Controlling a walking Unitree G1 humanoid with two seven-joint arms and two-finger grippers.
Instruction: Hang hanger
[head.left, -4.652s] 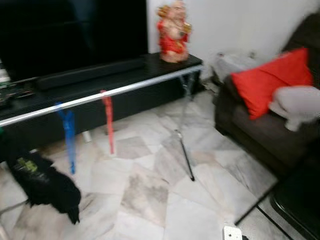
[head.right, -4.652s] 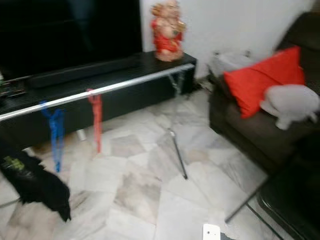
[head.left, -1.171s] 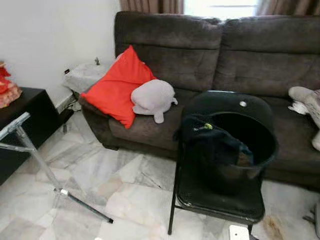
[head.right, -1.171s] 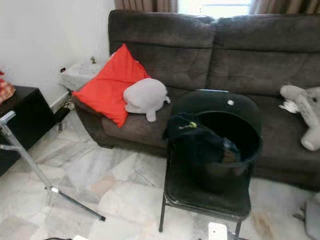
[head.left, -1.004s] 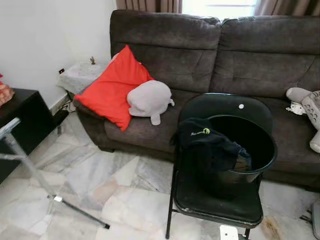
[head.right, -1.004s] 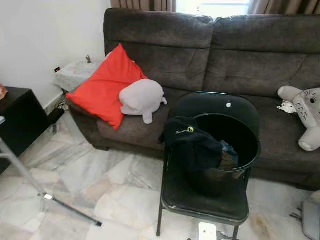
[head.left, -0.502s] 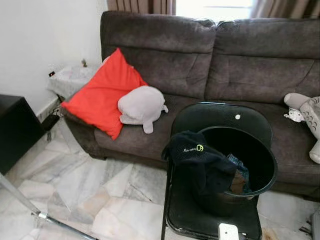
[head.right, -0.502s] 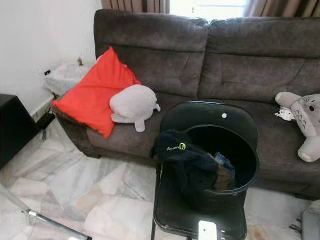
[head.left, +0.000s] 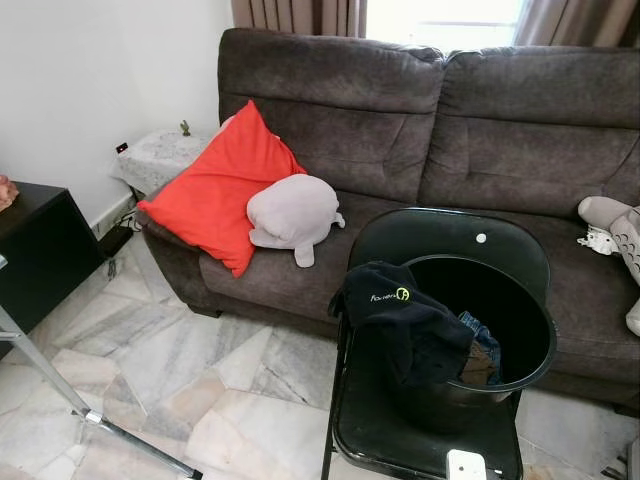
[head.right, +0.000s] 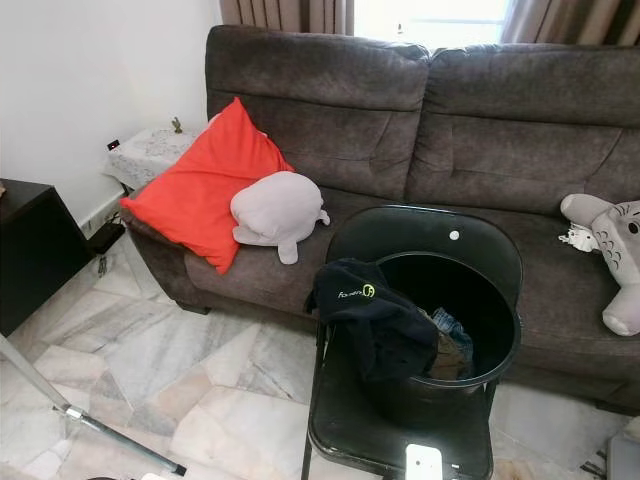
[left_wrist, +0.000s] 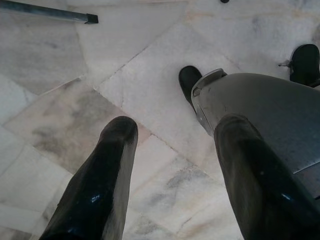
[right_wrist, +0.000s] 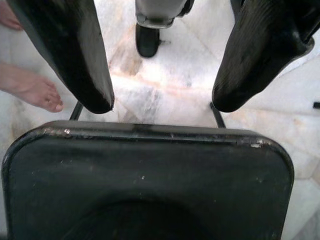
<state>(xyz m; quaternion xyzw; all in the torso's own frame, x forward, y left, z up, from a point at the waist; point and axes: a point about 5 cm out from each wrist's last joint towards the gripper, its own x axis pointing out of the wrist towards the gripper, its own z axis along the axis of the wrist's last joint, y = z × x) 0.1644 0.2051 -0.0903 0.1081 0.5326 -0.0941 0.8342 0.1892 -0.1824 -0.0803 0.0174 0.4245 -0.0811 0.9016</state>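
Since half a second ago the head camera has tipped up and swung slightly left, so the sofa's top edge and the curtains now show more fully, and the black cabinet (head.left: 35, 262) has come further into sight on the left; the things themselves have not moved.

Nearest, the left gripper (left_wrist: 172, 145) hangs over marble floor (left_wrist: 60, 115) with its two black fingers spread wide and nothing between them, beside the robot's grey leg (left_wrist: 260, 115). The right gripper (right_wrist: 162, 102) hangs just above the front edge of a black folding chair (head.left: 420, 445), fingers likewise apart and empty; a person's bare foot (right_wrist: 30, 90) shows on the floor beyond it (the toes only just clear of one finger in that view).

On the chair seat stands a black round bucket (head.left: 520, 370). A black garment (head.left: 405, 325) with a small yellow-green logo is draped over the bucket's left rim, and some blue denim cloth (head.left: 483, 338) lies inside. A metal stand leg (head.left: 95, 415) slants across the floor at lower left.

Behind the chair is a dark brown sofa (head.left: 400, 120) with a red cushion (head.left: 215, 190) leaning at its left end, a grey plush toy (head.left: 293, 212) touching the cushion, and another grey plush (head.left: 615, 225) at the right edge. No hanger can be made out in any view.
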